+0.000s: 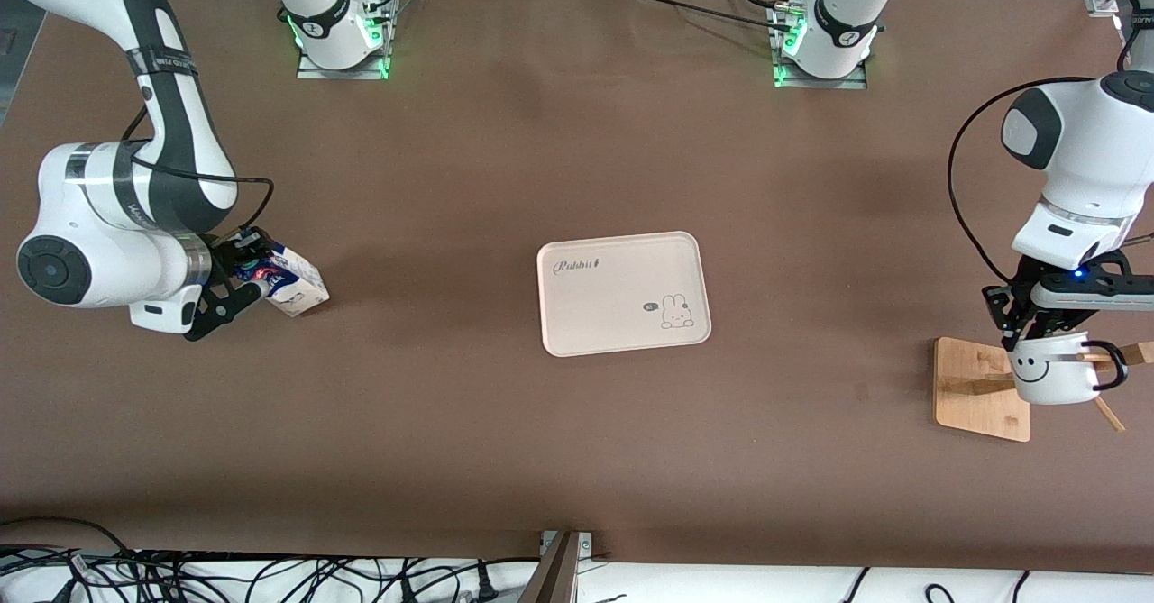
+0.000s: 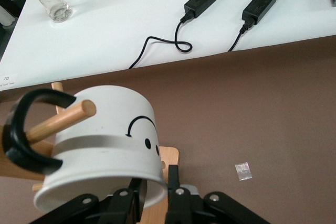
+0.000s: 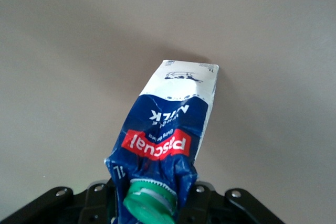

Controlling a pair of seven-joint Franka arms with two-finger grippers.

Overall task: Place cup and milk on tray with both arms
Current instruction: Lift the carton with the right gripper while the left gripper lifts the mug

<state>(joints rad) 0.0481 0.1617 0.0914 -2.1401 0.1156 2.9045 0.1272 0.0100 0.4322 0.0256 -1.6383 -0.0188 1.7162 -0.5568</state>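
The cream tray (image 1: 613, 306) lies in the middle of the table with nothing on it. My right gripper (image 1: 242, 280) is closing on the crumpled gable top of the blue and white milk carton (image 1: 296, 286), toward the right arm's end of the table. The carton is tilted, and in the right wrist view (image 3: 170, 124) its green cap (image 3: 149, 202) sits between my right gripper's (image 3: 152, 195) fingers. My left gripper (image 1: 1037, 340) is closing on the rim of the white smiley cup (image 1: 1050, 378). In the left wrist view the cup (image 2: 105, 135) hangs with its black handle (image 2: 21, 135) looped over a wooden peg (image 2: 60, 121), and my left gripper (image 2: 156, 184) has one finger inside the rim and one outside.
The bamboo stand (image 1: 978, 387) with wooden pegs stands at the left arm's end of the table, under the cup, and its base shows in the left wrist view (image 2: 169, 157). A small shiny scrap (image 2: 242, 170) lies on the brown table. Cables (image 1: 225, 576) run along the near edge.
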